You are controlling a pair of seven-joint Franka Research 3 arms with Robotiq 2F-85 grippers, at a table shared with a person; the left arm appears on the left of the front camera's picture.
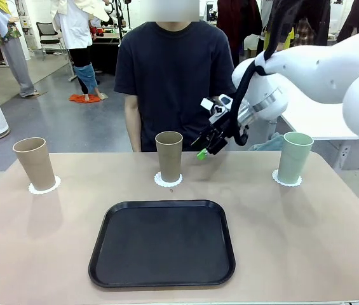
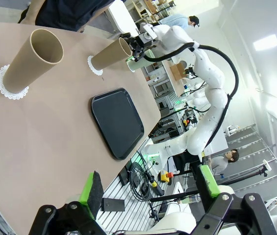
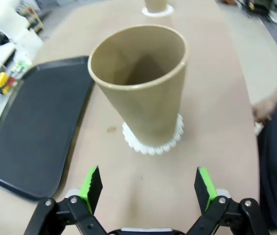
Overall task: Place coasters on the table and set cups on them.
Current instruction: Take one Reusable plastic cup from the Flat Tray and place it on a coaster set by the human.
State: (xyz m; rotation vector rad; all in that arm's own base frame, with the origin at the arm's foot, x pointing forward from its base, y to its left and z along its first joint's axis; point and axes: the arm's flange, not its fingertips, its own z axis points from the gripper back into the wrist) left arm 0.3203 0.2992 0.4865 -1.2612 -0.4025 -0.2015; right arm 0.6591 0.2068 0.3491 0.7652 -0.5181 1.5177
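Three cups stand upright on the table (image 1: 306, 241), each on a white scalloped coaster: a tan cup (image 1: 34, 164) at the left, a tan cup (image 1: 169, 156) in the middle, a mint green cup (image 1: 294, 157) at the right. My right gripper (image 1: 206, 147) hangs open just right of the middle cup, a little above the table. In the right wrist view that cup (image 3: 140, 83) and its coaster (image 3: 153, 142) sit ahead of the open gripper (image 3: 148, 188), apart from it. My left gripper (image 2: 148, 186) is open and holds nothing, far back from the left cup (image 2: 33, 61).
A black rectangular tray (image 1: 163, 243) lies empty near the table's front edge, in the middle. A person in a dark shirt (image 1: 173, 70) stands at the far side behind the middle cup, with a hand (image 3: 265, 110) at the table's edge.
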